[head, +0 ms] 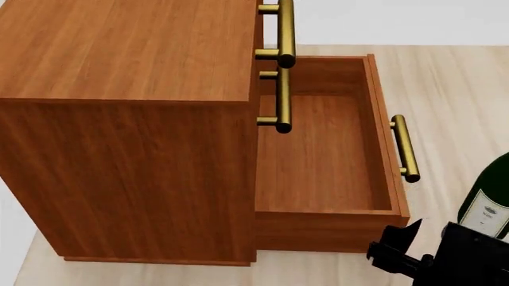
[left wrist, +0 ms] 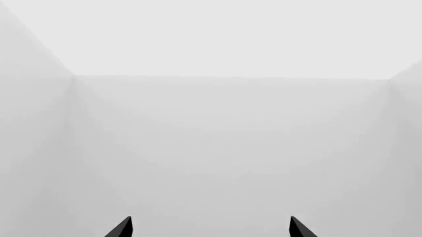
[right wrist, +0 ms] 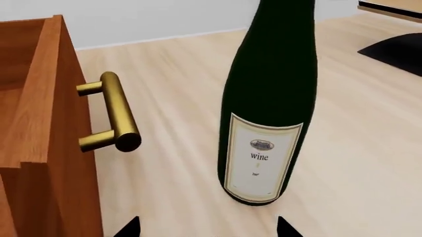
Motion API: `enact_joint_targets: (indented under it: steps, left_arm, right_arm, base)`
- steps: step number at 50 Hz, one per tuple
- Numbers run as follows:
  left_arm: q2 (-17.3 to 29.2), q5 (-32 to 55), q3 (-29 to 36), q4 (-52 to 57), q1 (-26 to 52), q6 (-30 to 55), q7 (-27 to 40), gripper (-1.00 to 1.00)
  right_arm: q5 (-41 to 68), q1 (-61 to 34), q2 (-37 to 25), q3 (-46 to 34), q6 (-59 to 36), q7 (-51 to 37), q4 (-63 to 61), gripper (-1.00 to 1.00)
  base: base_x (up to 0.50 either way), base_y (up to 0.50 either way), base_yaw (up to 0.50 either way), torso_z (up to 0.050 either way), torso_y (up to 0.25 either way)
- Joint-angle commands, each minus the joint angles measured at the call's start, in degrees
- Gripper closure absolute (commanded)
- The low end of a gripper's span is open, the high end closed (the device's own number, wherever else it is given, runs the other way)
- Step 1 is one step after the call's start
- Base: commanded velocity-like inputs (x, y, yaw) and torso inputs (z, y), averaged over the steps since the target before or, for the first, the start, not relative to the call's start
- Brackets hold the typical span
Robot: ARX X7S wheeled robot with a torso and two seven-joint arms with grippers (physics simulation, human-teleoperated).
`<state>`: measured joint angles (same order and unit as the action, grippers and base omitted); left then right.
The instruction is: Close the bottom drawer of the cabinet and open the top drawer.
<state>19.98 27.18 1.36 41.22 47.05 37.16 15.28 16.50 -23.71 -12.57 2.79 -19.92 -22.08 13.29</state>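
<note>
The cabinet fills the left of the head view. Its bottom drawer is pulled far out to the right, showing an empty inside, with its brass handle on the outer face. The top drawer sits flush, and only its brass handle shows, above the middle one. My right gripper hangs open near the bottom drawer's front corner. In the right wrist view it is open and empty, with the drawer front and handle ahead. My left gripper is open and faces only pale walls.
A dark green wine bottle stands upright on the pale wood surface, just right of the drawer handle and close to my right arm. A dark shape lies farther back.
</note>
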Motion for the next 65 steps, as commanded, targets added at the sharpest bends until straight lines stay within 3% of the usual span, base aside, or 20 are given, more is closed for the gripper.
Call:
enact_joint_targets:
  steps: [1, 48, 65]
  left_arm:
    - [0.16, -0.02, 0.44, -0.05, 0.16, -0.11, 0.23, -1.0]
    - [0.71, 0.86, 1.35, 0.3, 1.04, 0.23, 1.47, -1.0]
    - [1.48, 1.48, 0.93, 0.99, 1.33, 0.93, 2.08, -1.0]
  right_arm:
    - [0.74, -0.93, -0.55, -1.82, -0.08, 3.15, 2.16, -1.0]
    - [6.04, -1.79, -2.74, -8.23, -0.58, 18.36, 1.78, -1.0]
    - [6.3, -6.34, -2.44, -12.22, -0.54, 24.97, 7.49, -1.0]
  base:
    - [0.0, 0.0, 0.0, 0.0, 0.0]
    - [0.0, 0.0, 0.0, 0.0, -0.001]
    - [0.0, 0.0, 0.0, 0.0, 0.0]
